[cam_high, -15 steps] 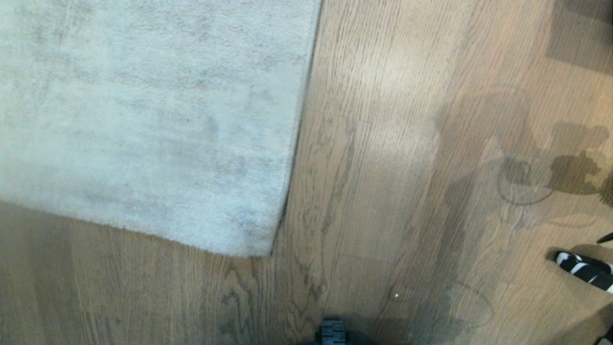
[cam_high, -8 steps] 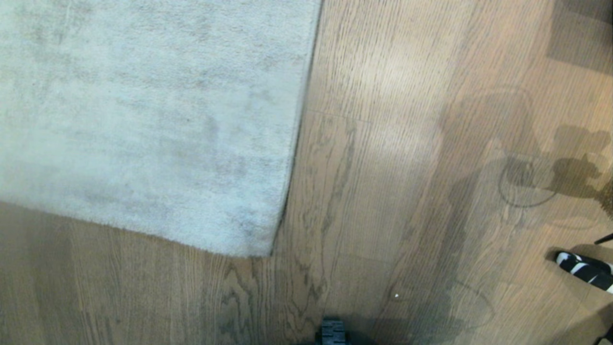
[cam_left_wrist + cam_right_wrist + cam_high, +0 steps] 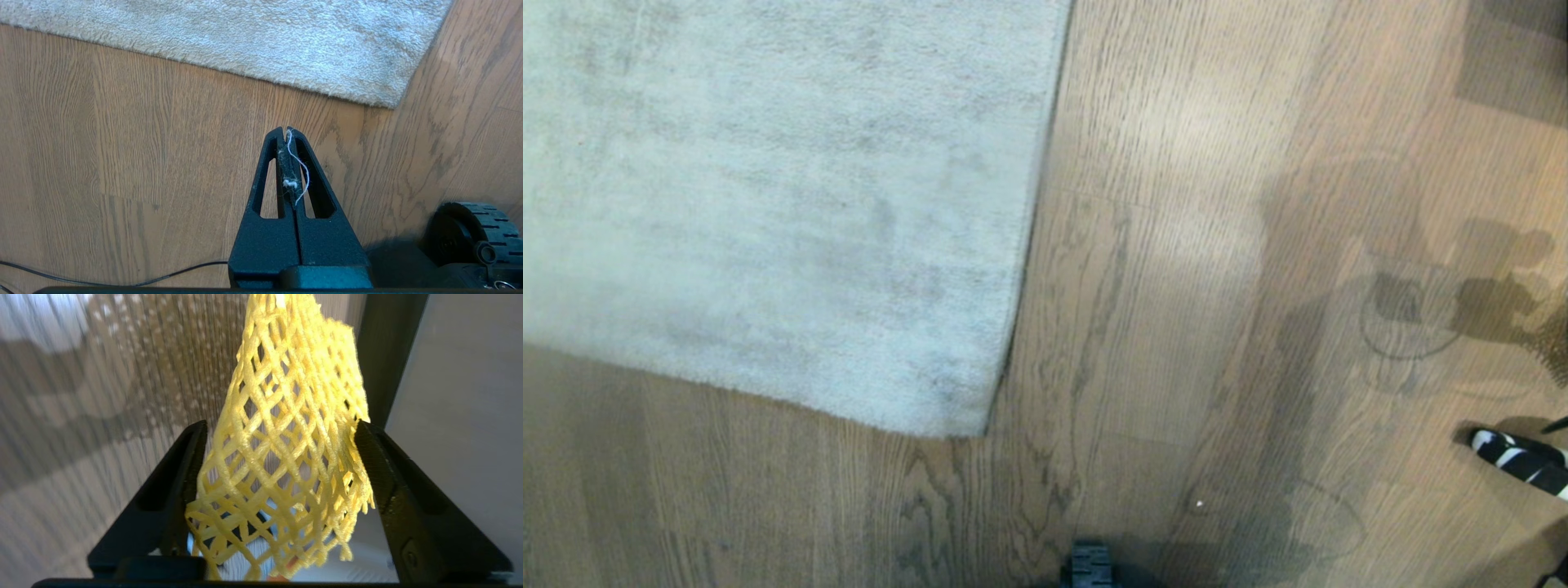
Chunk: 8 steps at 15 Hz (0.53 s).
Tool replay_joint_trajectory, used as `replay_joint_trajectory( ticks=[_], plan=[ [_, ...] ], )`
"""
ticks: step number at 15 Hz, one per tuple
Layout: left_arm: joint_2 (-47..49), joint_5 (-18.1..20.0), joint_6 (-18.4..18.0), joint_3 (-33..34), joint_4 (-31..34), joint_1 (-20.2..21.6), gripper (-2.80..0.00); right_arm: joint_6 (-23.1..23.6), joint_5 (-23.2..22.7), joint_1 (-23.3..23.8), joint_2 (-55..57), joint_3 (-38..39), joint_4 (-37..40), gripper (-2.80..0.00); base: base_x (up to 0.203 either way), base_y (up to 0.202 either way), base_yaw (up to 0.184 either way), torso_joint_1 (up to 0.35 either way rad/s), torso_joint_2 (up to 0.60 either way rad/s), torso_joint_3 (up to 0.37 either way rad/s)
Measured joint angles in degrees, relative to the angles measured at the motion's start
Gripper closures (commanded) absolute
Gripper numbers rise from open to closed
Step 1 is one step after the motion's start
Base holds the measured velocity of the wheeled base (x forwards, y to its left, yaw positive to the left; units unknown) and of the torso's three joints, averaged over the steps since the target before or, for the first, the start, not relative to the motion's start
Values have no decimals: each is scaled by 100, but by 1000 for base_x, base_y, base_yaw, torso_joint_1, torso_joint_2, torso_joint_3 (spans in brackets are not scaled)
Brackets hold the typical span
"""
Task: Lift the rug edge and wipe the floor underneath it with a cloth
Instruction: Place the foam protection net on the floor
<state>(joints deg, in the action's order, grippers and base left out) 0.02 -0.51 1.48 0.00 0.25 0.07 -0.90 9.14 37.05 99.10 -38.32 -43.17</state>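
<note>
Now my right claw [image 3: 282,457] stands wide, its jaws apart on both sides of the yellow mesh cloth [image 3: 286,457], which hangs loose between them; I cannot tell if it is caught on anything. A second ago this claw was shut, so I judge the cloth is being released. My left claw [image 3: 286,132] is closed on nothing but some fluff, near the rug corner [image 3: 384,96], which lies flat on the wood floor [image 3: 1217,245]. The edge is not lifted.

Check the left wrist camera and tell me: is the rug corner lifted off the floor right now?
No. The rug edge lies flat on the floor, while the shut left hand hangs clear of it, holding only stray fibres.
</note>
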Motion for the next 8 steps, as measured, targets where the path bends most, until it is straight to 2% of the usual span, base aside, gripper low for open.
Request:
replay_joint_trajectory(
  ticks=[5,8],
  plan=[
    [0,0,0,0,0,0,0,44,-22,-1,-718,748,58,-280,0,0,0,0,0,0],
    [0,2,-2,0,1,0,0,428,-376,-1,-1048,992,34,-280,0,0,0,0,0,0]
  ],
)
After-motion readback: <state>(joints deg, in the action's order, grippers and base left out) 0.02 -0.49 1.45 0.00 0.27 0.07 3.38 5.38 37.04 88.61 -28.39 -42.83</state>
